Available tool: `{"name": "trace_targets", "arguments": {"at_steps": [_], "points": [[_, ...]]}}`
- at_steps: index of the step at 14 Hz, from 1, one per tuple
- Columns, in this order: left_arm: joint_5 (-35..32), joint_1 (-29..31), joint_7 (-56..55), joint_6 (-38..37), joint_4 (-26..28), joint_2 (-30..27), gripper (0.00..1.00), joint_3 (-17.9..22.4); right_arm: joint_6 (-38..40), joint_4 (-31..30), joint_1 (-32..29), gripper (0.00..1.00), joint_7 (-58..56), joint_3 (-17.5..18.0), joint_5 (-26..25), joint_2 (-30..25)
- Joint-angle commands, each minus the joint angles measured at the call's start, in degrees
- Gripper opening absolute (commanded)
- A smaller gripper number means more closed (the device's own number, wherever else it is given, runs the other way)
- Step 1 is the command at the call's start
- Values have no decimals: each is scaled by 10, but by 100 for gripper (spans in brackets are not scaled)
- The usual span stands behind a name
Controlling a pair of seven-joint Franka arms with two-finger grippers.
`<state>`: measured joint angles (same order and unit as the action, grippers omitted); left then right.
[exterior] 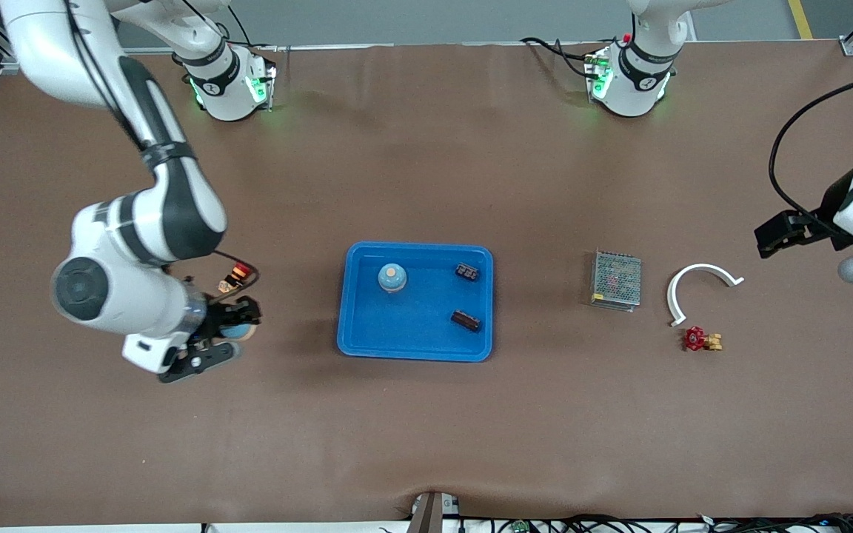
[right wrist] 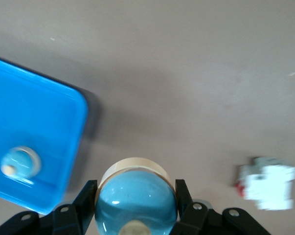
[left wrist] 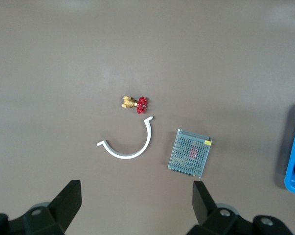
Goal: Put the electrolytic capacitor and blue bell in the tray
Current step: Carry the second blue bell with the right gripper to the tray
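The bright blue tray [exterior: 367, 337] lies mid-table. In it stand a blue bell [exterior: 392, 278] with a tan base and two small dark components [exterior: 467, 272] [exterior: 466, 320]. My right gripper [exterior: 230, 333] is beside the tray toward the right arm's end of the table, shut on a second blue bell [exterior: 240, 330]. The right wrist view shows this bell [right wrist: 136, 200] between the fingers, with the tray [right wrist: 44, 112] and the bell in it [right wrist: 20, 164] close by. My left gripper [exterior: 773, 238] is open and empty, waiting over the left arm's end of the table; it also shows in its wrist view [left wrist: 137, 196].
A small white and red part [exterior: 236, 279] lies by the right gripper. Toward the left arm's end lie a metal mesh box [exterior: 617, 280], a white curved piece [exterior: 697, 285] and a red-handled brass valve [exterior: 701, 340].
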<state>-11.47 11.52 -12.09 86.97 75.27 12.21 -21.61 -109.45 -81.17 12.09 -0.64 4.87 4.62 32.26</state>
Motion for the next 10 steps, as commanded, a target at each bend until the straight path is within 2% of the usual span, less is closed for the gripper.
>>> {"name": "trace_targets", "arguments": {"at_steps": [1, 3, 6, 8, 10], "points": [[17, 4, 35, -24, 17, -37, 100, 1, -12, -6, 60, 41, 140, -7, 9, -4], [50, 6, 69, -28, 20, -48, 100, 7, -57, -6, 95, 41, 216, -7, 10, 9], [53, -23, 74, -24, 74, -99, 100, 28, -110, -7, 122, 41, 240, -7, 9, 41], [58, -91, 74, -26, 92, -114, 100, 101, -135, -7, 141, 41, 277, -7, 3, 66], [64, -126, 76, -25, 109, -129, 100, 137, -153, -7, 159, 41, 287, -8, 6, 89]]}}
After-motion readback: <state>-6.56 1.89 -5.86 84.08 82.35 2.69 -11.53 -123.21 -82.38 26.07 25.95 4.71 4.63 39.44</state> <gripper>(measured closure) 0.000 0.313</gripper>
